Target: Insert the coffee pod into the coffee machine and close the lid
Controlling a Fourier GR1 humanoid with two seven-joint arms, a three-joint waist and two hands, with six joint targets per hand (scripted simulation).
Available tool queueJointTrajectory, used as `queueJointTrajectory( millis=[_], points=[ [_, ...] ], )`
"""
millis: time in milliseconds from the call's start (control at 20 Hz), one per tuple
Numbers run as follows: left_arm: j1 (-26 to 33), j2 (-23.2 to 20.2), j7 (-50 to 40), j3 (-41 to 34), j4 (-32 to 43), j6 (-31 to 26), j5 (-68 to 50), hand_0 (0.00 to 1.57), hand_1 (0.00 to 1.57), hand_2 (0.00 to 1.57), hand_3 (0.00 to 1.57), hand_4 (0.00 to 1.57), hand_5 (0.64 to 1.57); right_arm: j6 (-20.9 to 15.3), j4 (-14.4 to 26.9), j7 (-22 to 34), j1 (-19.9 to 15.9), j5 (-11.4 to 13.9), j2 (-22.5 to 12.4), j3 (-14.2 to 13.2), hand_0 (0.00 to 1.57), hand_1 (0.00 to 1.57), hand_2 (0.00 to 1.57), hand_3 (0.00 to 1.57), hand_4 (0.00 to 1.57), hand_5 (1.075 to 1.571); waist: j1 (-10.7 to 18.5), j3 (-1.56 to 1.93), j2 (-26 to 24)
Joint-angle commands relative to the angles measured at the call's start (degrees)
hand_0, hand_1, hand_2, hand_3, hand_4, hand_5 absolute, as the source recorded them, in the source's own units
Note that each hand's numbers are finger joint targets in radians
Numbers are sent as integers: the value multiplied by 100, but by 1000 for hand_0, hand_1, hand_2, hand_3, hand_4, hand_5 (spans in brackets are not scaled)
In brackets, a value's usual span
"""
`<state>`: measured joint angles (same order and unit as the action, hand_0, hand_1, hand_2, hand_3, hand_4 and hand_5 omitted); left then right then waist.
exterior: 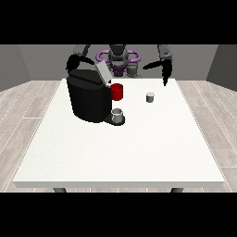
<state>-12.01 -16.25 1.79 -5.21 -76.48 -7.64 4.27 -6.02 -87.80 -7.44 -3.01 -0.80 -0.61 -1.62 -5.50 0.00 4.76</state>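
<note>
hand at view's left (pixel 73 61) raised behind machine (pixel 88 98), fingers unclear | lid (pixel 103 73) up | cup (pixel 118 115) under spout | pod (pixel 150 97) upright on counter (pixel 139 148), likely light, stiff, small; pinch its sides | hand at view's right (pixel 164 70) above pod, fingers straight, empty | no writing legible

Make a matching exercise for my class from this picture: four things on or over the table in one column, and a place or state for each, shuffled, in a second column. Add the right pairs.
Things
1. coffee machine
2. lid
3. coffee pod
4. robot hand at the view's right

Places or states
A. alone on the bare table, right of the red part
B. raised, tilted open
C. black, at the table's left
D. in the air above the table's far edge, fingers pointing down

Pairs: 1-C, 2-B, 3-A, 4-D
</note>
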Motion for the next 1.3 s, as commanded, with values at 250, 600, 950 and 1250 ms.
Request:
queueJointTrajectory(
  millis=[250,600,950,1250],
  points=[
    [-841,-154,406,-201,1636,99,413,0,0,0,0,0,1571,-249,27,293,-481,167,57,224,0,0,0,0,352,1571,-123,-2,462],
    [-1184,59,77,232,1964,380,1048,0,0,0,0,0,1571,-46,627,424,-802,-82,-223,-219,0,0,0,0,389,1571,-70,1,417],
    [-1433,-198,346,133,2725,347,1424,446,446,606,295,0,1571,-413,892,242,-629,290,25,17,0,0,0,0,410,1571,-41,-1,276],
    [-1448,-520,367,218,3256,417,1877,704,704,775,487,0,1571,-398,488,1136,-766,346,-63,175,0,0,0,0,386,1571,-241,-4,137]
  ],
)
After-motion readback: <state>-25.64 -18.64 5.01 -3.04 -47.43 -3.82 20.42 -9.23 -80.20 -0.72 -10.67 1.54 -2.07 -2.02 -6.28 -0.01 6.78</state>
